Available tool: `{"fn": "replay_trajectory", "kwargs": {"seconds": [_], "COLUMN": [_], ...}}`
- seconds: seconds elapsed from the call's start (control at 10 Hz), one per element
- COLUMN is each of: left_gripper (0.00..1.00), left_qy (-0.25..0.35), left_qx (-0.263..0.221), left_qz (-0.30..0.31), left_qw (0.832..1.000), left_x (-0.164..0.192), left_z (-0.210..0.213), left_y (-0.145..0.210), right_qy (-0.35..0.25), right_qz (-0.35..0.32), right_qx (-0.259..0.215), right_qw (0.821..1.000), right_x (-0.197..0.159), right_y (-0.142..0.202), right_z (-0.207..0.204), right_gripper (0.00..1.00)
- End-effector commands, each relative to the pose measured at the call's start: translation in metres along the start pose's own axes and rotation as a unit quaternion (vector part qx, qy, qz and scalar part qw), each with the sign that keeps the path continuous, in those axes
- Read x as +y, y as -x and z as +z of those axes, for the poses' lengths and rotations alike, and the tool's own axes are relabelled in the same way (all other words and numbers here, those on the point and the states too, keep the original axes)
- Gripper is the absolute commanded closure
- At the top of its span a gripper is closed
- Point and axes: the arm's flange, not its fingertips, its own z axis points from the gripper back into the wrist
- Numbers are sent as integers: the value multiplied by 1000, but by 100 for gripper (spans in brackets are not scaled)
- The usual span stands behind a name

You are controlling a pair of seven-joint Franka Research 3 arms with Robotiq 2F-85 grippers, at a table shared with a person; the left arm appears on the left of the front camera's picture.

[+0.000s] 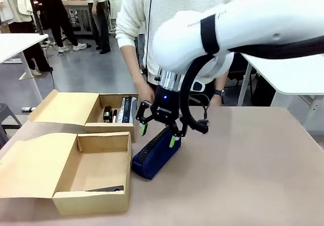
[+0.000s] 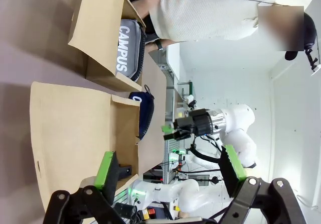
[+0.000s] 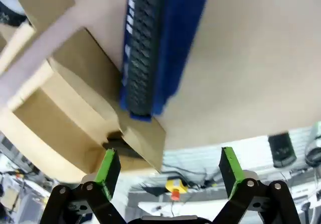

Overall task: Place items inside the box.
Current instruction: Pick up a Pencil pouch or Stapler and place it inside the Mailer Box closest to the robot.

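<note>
Counting what stands on the desk (image 1: 243, 175): two open cardboard boxes, two zip pouches, one black stapler and one flat black object.

The near box (image 1: 91, 203) holds the flat black object (image 1: 104, 189) on its floor, too dim to name. The far box (image 1: 109, 129) holds the black stapler (image 1: 107, 114) and, just beside it, the grey pouch (image 1: 129, 109), printed CAMPUS in white. A person's hand (image 1: 146, 91) is at that box's far right corner.

The navy pouch (image 1: 154, 157) is outside both boxes. It lies slantwise on the desk, long and narrow, with a black zip running along its top. Its near end is against the near box's right wall.

The right end effector (image 1: 158, 135) hangs over the pouch's far end with its fingers spread wide and nothing between them. The left end effector (image 2: 168, 166) is also spread wide and empty, off to the near side of the boxes.

Both boxes have their flaps folded out flat to the left, crowding that side. To the right of the navy pouch the desk lies bare out to its far and right edges.
</note>
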Motion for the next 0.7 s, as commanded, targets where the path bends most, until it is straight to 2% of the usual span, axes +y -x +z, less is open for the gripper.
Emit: {"fn": "replay_trajectory", "kwargs": {"seconds": [0.0,0.4,0.6], "left_gripper": [0,0,0], "left_qy": [9,9,9], "left_qx": [-1,-1,-1], "left_qz": [-10,-10,-10], "left_qw": [1000,1000,1000], "left_x": [-1,-1,-1], "left_z": [2,2,2], "left_y": [1,1,1], "right_qy": [-23,19,17], "right_qz": [-31,-88,-94], "right_qx": [-43,-76,-88], "right_qw": [998,993,992], "right_x": [8,11,11], "right_y": [-9,-35,-38], "right_z": [-28,-62,-67], "right_gripper": [0,0,0]}}
